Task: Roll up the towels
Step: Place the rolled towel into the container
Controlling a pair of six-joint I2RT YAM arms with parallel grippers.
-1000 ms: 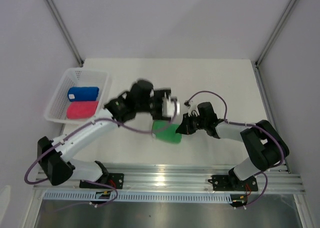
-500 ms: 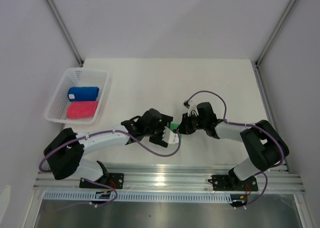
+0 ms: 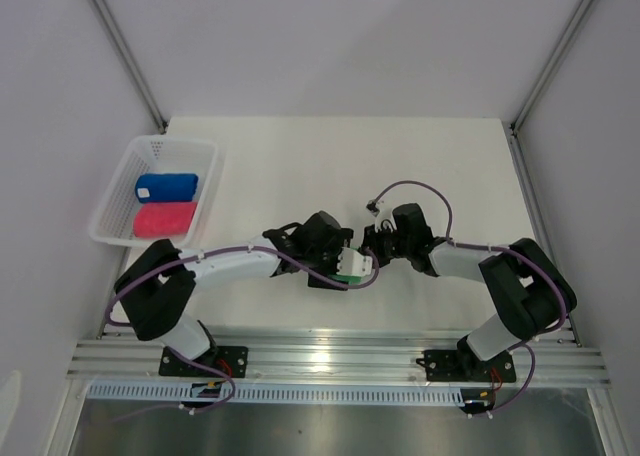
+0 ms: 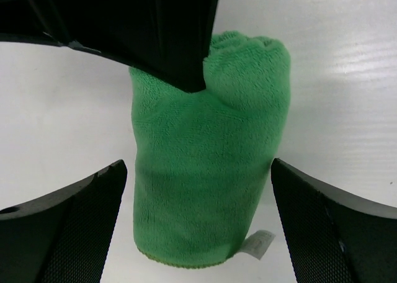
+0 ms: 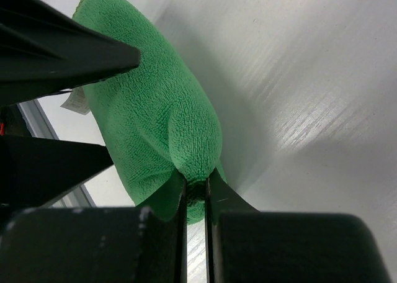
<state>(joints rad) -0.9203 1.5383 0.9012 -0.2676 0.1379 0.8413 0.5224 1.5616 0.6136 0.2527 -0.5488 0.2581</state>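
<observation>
the green towel is lying rolled up on the white table, near its middle and toward the front edge, between the tips of the two arms. the left gripper is reaching in from the left with its jaws spread wide, one finger sitting on each side of the roll; in the left wrist view a strip of bare table is showing between each finger and the cloth, so it is not touching the roll. a small white label is sticking out at the roll's near end. the right gripper is coming in from the opposite side with its jaws pressed almost together, pinching a fold of green cloth at the far end of the roll. one of its dark fingers is crossing the top of the left wrist view, above the roll. at the left edge of the table, the blue towel and the pink towel are lying rolled side by side inside the white basket, the blue one farther back.
</observation>
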